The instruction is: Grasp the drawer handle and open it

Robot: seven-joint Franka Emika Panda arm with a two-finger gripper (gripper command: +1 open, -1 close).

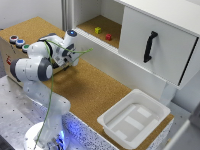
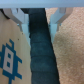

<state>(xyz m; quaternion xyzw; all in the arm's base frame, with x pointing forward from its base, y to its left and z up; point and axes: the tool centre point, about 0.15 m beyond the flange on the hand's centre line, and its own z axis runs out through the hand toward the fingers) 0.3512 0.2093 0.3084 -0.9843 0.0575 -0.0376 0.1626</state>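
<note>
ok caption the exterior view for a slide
Panda arm reaching over a cork tabletop beside a white cabinet and empty bin

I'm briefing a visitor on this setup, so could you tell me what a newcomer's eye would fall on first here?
Probably the white and grey robot arm, bent over the cork-covered counter at the exterior view's left. Next, the big white cabinet front with its upright black handle at upper right, and the empty white plastic tray on the counter's near end.

on the surface [image 1: 90,90], a tray [image 1: 134,120] sits near at the exterior view's right. two cubes [image 1: 103,33] lie in the far shelf [image 1: 90,25], left of the cabinet door [image 1: 155,45].
</note>
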